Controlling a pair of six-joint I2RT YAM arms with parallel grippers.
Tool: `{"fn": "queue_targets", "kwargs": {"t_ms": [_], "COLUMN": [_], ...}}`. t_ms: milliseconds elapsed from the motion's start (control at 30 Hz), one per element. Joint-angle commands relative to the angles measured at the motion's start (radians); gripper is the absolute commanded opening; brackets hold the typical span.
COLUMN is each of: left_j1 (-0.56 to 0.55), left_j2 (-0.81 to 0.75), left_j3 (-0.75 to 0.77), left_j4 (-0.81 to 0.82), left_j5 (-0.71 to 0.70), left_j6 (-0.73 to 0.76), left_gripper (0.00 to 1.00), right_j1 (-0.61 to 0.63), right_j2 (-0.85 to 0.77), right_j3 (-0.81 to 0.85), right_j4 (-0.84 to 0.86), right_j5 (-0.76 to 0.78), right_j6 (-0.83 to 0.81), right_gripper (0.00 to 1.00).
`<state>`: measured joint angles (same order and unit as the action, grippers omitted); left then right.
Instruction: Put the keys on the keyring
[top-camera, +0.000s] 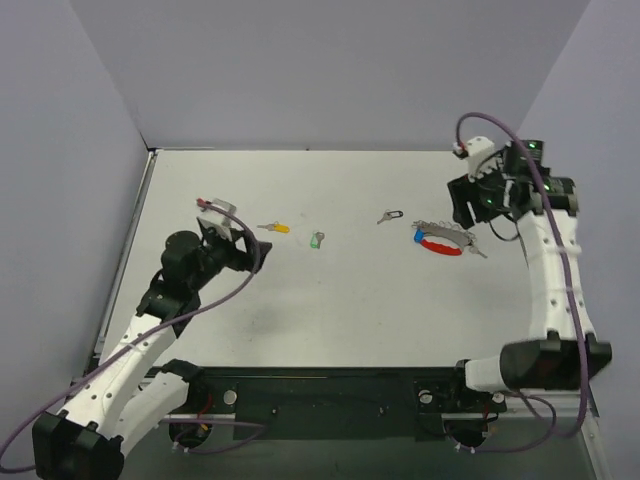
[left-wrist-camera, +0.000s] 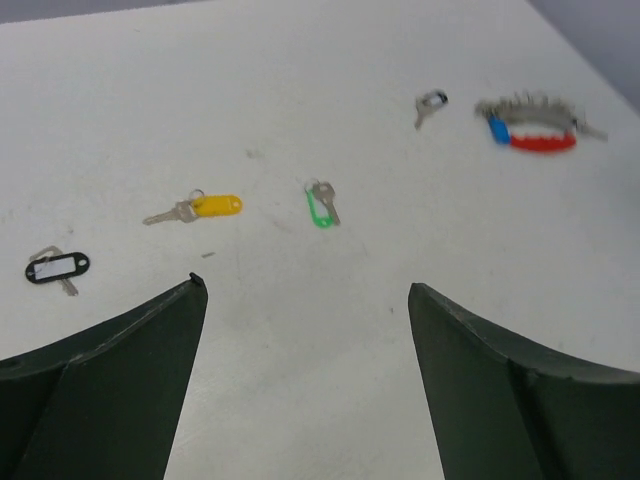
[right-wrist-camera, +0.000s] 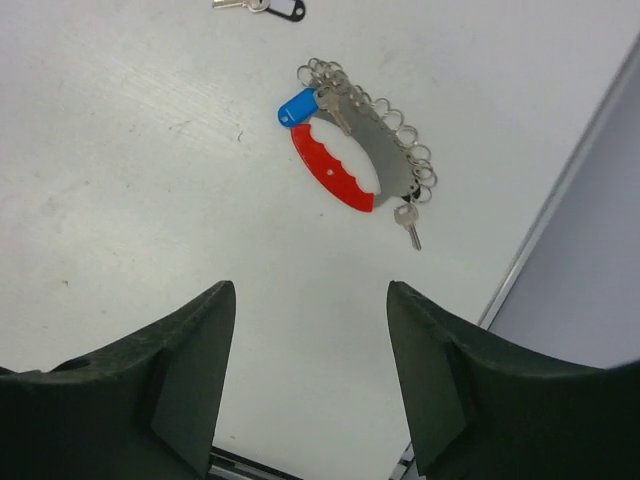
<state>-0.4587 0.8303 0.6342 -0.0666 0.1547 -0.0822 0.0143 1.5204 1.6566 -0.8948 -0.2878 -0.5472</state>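
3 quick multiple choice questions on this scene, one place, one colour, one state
1. Where does the keyring lie? A centre B near the right pincer C far left corner
2. Which key tag lies against it? A blue B yellow C green
3. The left pincer is: A shut on a key B shut, empty C open, empty
Answers: B, it lies just ahead of that pincer; A, the blue tag rests at its end; C, jaws wide apart, nothing between.

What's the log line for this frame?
left gripper: open, empty | right gripper: open, empty | keyring: blue-tagged key attached | yellow-tagged key, green-tagged key: loose
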Motion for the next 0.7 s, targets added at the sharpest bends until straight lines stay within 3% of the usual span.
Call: {"fn": "queue_targets", "kwargs": {"t_ms": [0, 67, 167, 200, 233, 367, 667], "left_j1": [0.254, 0.327, 0.331, 0.331, 0.331, 0.325, 0.318], "left_j2": [0.019, 0.035, 0.078, 0.088, 0.110, 0.121, 0.040], "left_j3": [0.045, 0.082, 0.212, 0.249, 0.315, 0.433, 0.490], "left_j4": [0.276, 0.289, 0.173, 0.096, 0.030, -0.180, -0.295], "left_j5": [0.178, 0.209, 0.204, 0.204, 0.201, 0.186, 0.166], "left_j6": [-0.471, -0.568, -0.503, -0.492, -0.452, -0.372, -0.295], "left_gripper": [0.93, 0.93, 0.93, 0.93, 0.93, 0.93, 0.94], "right_j1": [-0.149, -0.180, -0.206, -0.206, -0.208, -0.212, -0.212], "right_j2": [-0.316, -0.490, -0.623, -0.664, -0.677, -0.713, -0.723], "right_j3": [-0.281, -0.392, -0.469, -0.468, -0.453, -0.385, -0.345], "right_j4": [0.191, 0.301, 0.373, 0.372, 0.369, 0.321, 0.309], "right_j5": [-0.304, -0.277, -0.180, -0.081, -0.042, 0.022, 0.093], "right_j6": [0.176, 0.286, 0.446, 0.546, 0.597, 0.722, 0.793], "right_gripper": [0.62, 0.77, 0.84, 0.93, 0.96, 0.98, 0.98]}}
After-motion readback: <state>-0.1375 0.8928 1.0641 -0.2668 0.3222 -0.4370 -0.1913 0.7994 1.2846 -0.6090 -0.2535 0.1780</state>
